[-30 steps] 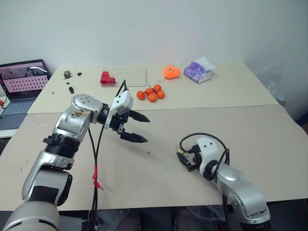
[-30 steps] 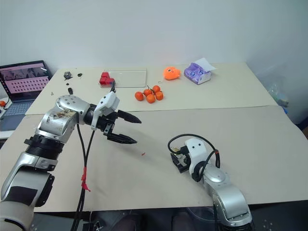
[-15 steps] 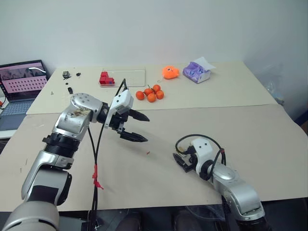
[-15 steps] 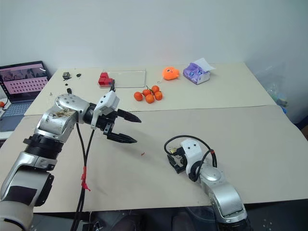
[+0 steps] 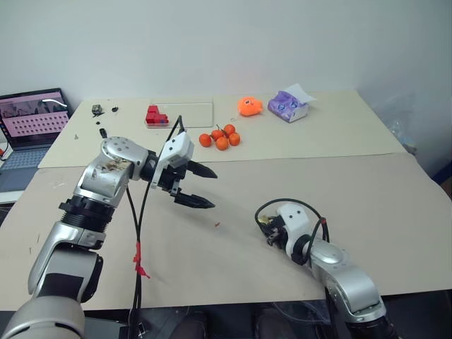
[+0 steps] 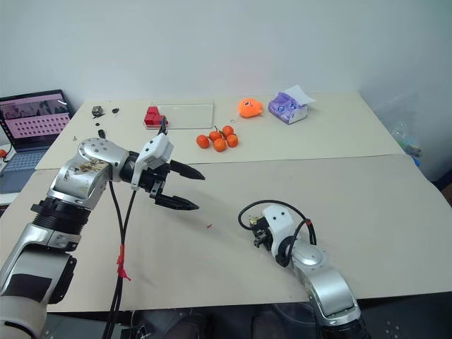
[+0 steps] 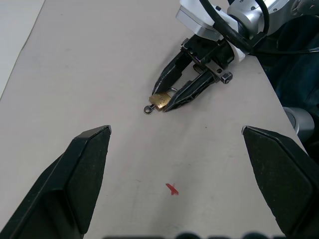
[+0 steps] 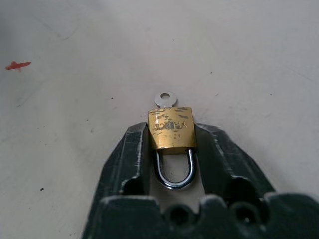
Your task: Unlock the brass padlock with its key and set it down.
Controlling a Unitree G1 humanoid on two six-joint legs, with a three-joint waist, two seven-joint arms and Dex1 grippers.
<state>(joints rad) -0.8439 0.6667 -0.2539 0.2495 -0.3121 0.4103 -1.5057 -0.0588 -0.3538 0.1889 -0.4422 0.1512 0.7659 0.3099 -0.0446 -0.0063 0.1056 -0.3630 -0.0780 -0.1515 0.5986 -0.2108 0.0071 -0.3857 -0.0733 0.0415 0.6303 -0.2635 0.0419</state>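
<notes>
The brass padlock (image 8: pixel 171 130) lies flat on the tan table (image 5: pixel 353 191), its silver shackle pointing back toward the wrist. The key (image 8: pixel 165 99) sticks out of the padlock's bottom end, with only its round head showing. My right gripper (image 5: pixel 267 229) rests low on the table, shut on the padlock, with one black finger (image 8: pixel 130 149) pressed to each side of the body. My left gripper (image 5: pixel 214 189) hangs open above the table to the left, well apart from the lock. In its wrist view the padlock (image 7: pixel 160 100) shows pinched at the right gripper's tips.
A tiny red speck (image 5: pixel 217 225) lies between the two grippers. At the back stand several oranges (image 5: pixel 220 138), red blocks (image 5: pixel 157 115) by a clear tray (image 5: pixel 191 113), an orange toy (image 5: pixel 250 106) and a purple tissue pack (image 5: pixel 289 106). A laptop (image 5: pixel 32 116) is at the far left.
My right gripper's fingers have shut from wide open onto the sides of the padlock. The left arm has stayed still.
</notes>
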